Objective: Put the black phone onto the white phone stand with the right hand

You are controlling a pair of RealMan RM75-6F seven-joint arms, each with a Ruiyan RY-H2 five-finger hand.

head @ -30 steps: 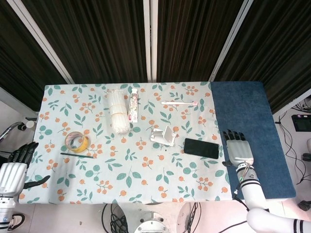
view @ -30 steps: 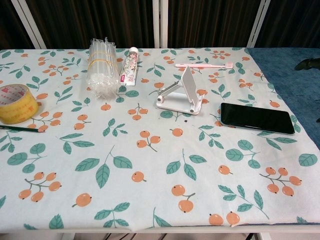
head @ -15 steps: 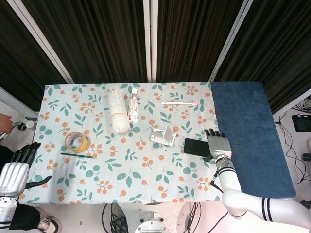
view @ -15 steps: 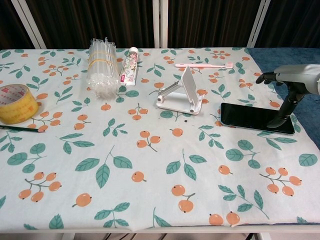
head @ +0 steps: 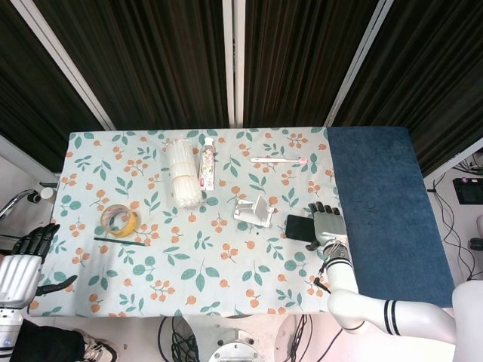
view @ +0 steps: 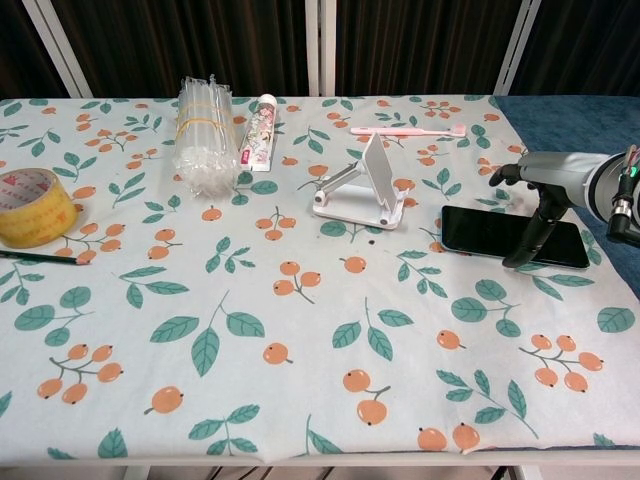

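Note:
The black phone lies flat on the floral tablecloth, just right of the white phone stand. My right hand hovers palm-down over the phone's right half and hides that part in the head view. In the chest view its thumb reaches down to the phone's near edge, while the fingers stretch over the far side. The phone is not lifted. My left hand hangs off the table's left edge with fingers spread, holding nothing.
A yellow tape roll and a dark pencil lie at the left. A bundle of straws, a tube and a pink toothbrush lie at the back. A blue mat covers the right side.
My right hand moved left from the blue mat onto the phone, shifting a little further left over it in the last half second. The phone and stand have not moved.

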